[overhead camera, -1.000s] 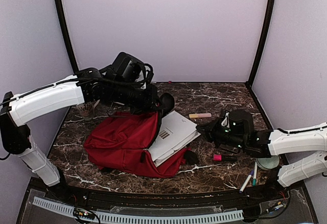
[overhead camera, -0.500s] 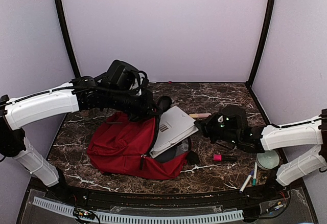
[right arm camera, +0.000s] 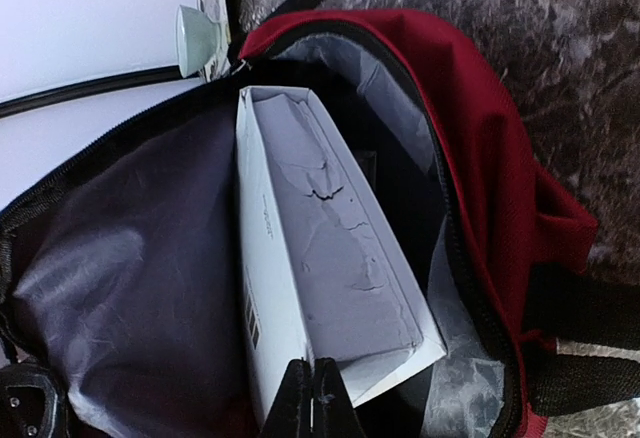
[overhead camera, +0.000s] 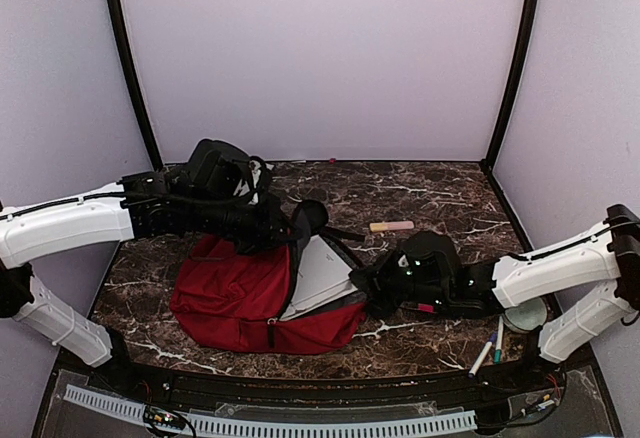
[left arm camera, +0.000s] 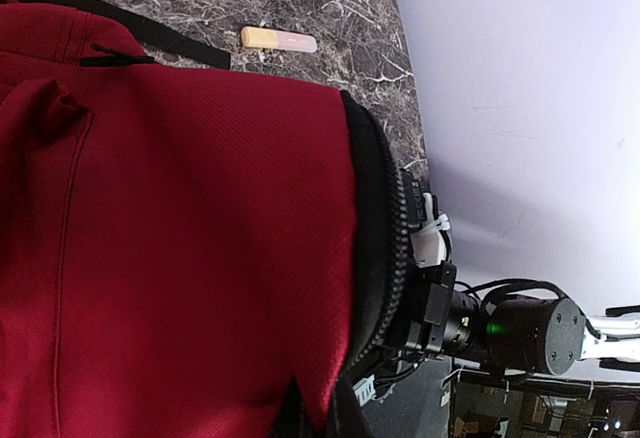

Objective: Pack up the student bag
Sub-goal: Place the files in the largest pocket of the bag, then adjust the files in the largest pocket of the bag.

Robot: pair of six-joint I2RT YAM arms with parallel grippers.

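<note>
Marble table (overhead camera: 430, 193) carried the student bag (overhead camera: 230, 293) on its left half, closer to the near edge than the back edge, lying flat w/ its mouth facing the right side. Main compartment was unzipped, and grey lining showed inside in the right wrist view. Left gripper (overhead camera: 286, 230) sat at the top of the bag's mouth, fingers pinched narrow on the red upper flap beside the black zip (left arm camera: 385, 228), w/ that flap raised off the lower half. Its fingertips showed at the bottom edge of the left wrist view, which was mostly red cloth. White book (right arm camera: 320, 258) lay slanted inside the compartment, most of it past the zip line, one corner near the opening. Right gripper (right arm camera: 307, 373) was at the bag's mouth from the right side, fingers closed tight together on the book's near edge. Black strap (left arm camera: 170, 40) trailed from the bag across the table. Yellow-pink highlighter (overhead camera: 391, 226) lay apart from the bag, approx mid-table toward the back edge. Two pens (overhead camera: 483, 356) lay near the front-right corner, beside the right arm's base
</note>
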